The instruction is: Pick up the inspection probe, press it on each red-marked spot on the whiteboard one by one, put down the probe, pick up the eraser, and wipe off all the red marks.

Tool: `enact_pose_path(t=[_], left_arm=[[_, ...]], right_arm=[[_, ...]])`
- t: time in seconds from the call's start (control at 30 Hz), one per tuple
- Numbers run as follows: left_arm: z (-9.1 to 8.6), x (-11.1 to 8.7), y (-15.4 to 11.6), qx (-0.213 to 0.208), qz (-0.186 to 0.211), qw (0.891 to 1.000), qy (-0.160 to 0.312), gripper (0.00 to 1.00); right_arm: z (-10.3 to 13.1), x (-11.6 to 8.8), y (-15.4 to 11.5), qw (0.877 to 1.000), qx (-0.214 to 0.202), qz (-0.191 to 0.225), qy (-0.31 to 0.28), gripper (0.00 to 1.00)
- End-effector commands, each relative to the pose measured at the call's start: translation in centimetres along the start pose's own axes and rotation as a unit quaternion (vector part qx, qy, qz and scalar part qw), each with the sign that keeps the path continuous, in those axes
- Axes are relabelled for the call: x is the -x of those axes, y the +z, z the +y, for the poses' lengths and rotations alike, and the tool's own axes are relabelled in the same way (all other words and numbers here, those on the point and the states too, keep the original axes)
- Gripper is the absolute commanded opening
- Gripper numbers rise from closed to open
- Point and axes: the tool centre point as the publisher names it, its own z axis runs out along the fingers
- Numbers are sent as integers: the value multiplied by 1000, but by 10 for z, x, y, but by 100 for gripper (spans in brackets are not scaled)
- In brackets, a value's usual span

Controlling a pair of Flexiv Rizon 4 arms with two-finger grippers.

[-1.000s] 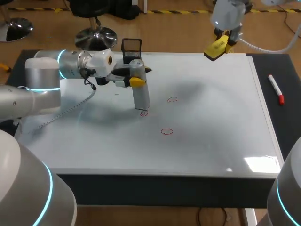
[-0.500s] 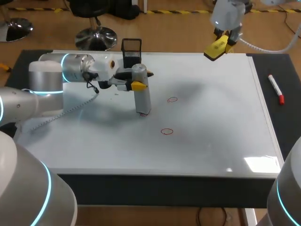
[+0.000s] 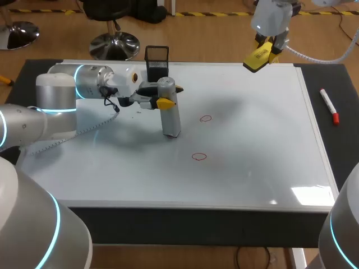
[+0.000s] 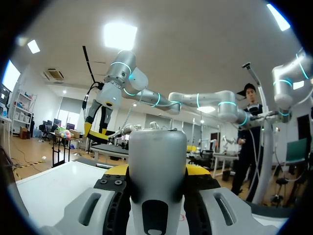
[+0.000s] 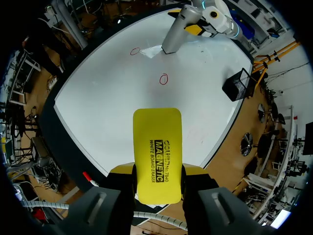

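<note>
The grey cylindrical probe [image 3: 170,120] stands upright with its lower end on the whiteboard [image 3: 252,140]. My left gripper [image 3: 164,95] is shut on its upper part. In the left wrist view the probe [image 4: 157,166] fills the gap between the yellow-tipped fingers [image 4: 117,170]. Two red rings show on the board, one [image 3: 206,119] right of the probe and one [image 3: 198,157] nearer the front. Above the board's far right edge my right gripper [image 3: 265,51] is shut on the yellow eraser [image 3: 255,59]. The right wrist view looks past the eraser [image 5: 157,152] to both rings [image 5: 135,50] [image 5: 163,78] and the probe [image 5: 177,33].
A black wire holder [image 3: 156,58] stands at the board's far edge behind the probe. A red-capped marker [image 3: 329,106] lies on the dark mat right of the board. My left arm [image 3: 56,106] lies across the board's left part.
The probe has shifted slightly right and now covers the red ring that showed at its foot a second ago. My right arm has kept still with the eraser.
</note>
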Motion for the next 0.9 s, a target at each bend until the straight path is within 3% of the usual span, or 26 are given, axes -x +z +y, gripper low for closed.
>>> enact_pose_path(t=[0.03,0.3,0.47,0.9], left_arm=[[2,1,0,2,1,1000,0,0],[-1,0,2,4,3,1000,3,0],[-20,1,1,1,-6,1000,20,0],[-56,40,-41,19,-60,996,63,0]], right_arm=[[0,-1,-1,1000,-1,1,-1,0],[0,-1,-1,1000,-1,1,-1,0],[0,-1,-1,1000,-1,1,-1,0],[0,-1,-1,1000,-1,1,-1,0]])
